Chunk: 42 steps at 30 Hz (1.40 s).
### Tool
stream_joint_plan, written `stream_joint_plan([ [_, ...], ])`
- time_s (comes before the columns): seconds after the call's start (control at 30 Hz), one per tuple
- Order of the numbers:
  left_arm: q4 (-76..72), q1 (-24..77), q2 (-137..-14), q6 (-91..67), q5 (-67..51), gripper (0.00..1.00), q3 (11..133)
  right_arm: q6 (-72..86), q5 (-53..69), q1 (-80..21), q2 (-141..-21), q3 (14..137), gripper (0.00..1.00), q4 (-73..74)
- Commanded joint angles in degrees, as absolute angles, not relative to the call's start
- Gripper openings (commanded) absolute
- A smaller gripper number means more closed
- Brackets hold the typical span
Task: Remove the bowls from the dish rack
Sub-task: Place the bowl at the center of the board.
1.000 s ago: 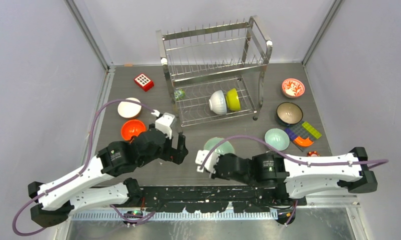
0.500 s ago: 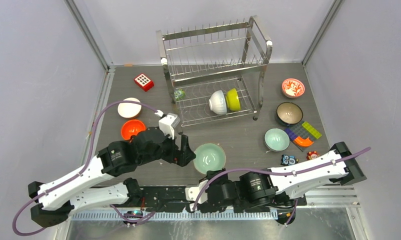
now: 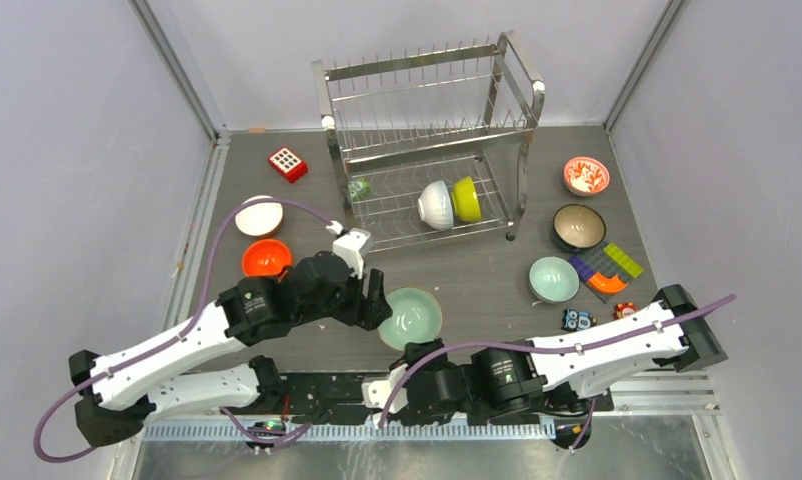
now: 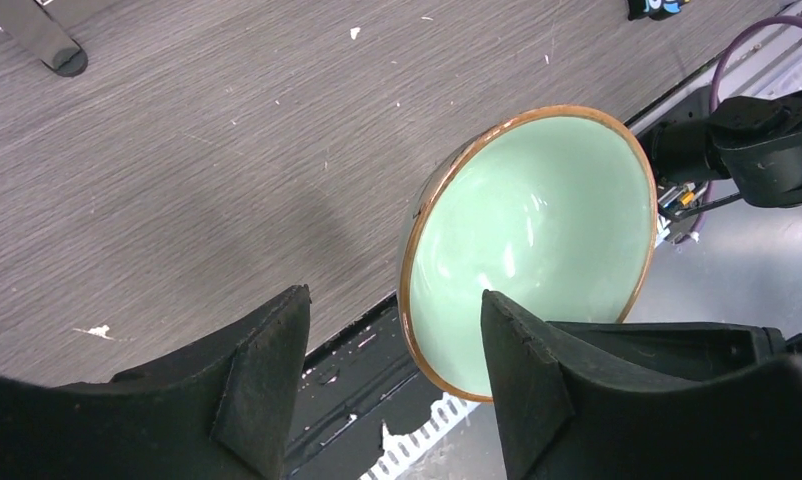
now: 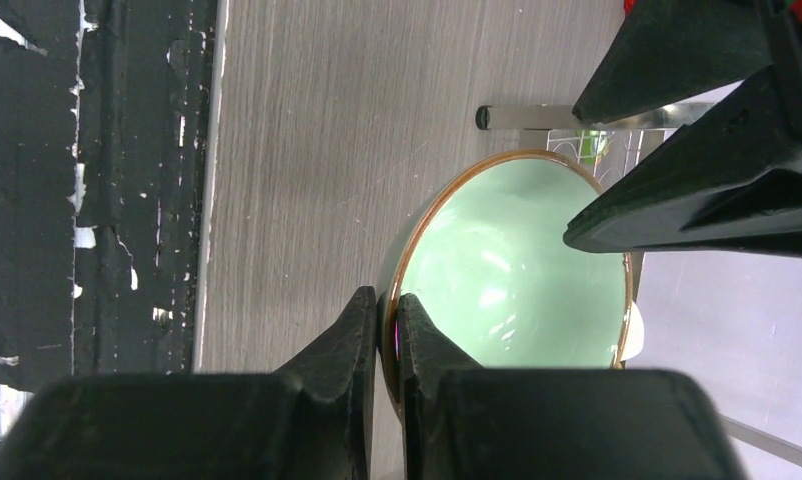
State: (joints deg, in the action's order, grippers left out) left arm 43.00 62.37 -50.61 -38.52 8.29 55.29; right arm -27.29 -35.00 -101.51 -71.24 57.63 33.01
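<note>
With right fingers (image 5: 352,330) pinched tight on the near rim of the pale teal bowl (image 3: 413,318), held it tilted at 6 o'clock over the counter (image 3: 477,275); had left fingers (image 4: 267,370) half-spread astride its 9 o'clock rim. Looked like a handover, with the white bowl (image 3: 436,204) and lime-yellow bowl (image 3: 466,198) waiting in the dish rack (image 3: 330,130) at 12 o'clock. Called next for closing the left pair before freeing the right. Could not tell whether the left pair touched, nor see the bowl's underside.
</note>
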Motion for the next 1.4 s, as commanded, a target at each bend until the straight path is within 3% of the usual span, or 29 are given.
stream_joint_plan([
  [0.0,40.61,62.37,-52.11,-37.53,6.78,0.64,56.45,-30.19,-37.17,-101.85,-70.96,60.70,0.01,29.36],
  [0.27,41.79,62.48,-54.89,-37.22,7.24,0.54,56.45,-30.26,-37.38,-101.81,-71.30,60.34,0.01,28.11],
  [0.5,40.93,62.48,-56.41,-37.10,7.07,0.32,55.04,-30.40,-37.70,-101.79,-70.81,59.53,0.01,26.51],
  [0.73,40.84,62.49,-57.20,-37.30,6.01,0.00,54.77,-31.11,-37.35,-101.82,-70.88,59.13,0.01,26.05],
  [0.93,40.58,62.42,-55.46,-38.64,7.60,0.00,54.03,-30.06,-37.58,-101.86,-71.22,60.22,0.02,26.93],
  [0.97,40.54,62.48,-54.94,-39.04,8.29,0.00,53.85,-29.56,-37.68,-101.82,-71.46,60.81,0.08,27.49],
  [1.07,40.43,62.44,-53.24,-40.16,10.83,0.00,53.51,-27.22,-37.36,-101.86,-72.68,62.64,0.41,29.62],
  [1.23,40.25,62.45,-50.34,-41.94,14.84,0.00,53.20,-20.00,-36.72,-101.84,-74.44,66.63,0.70,32.13],
  [1.33,41.52,62.47,-48.93,-41.64,18.39,0.00,53.59,-14.46,-35.19,-101.87,-74.34,70.15,0.99,33.30],
  [1.37,42.76,62.41,-48.49,-40.93,20.56,0.00,54.13,-12.39,-34.67,-101.87,-74.09,71.92,1.00,33.39],
])
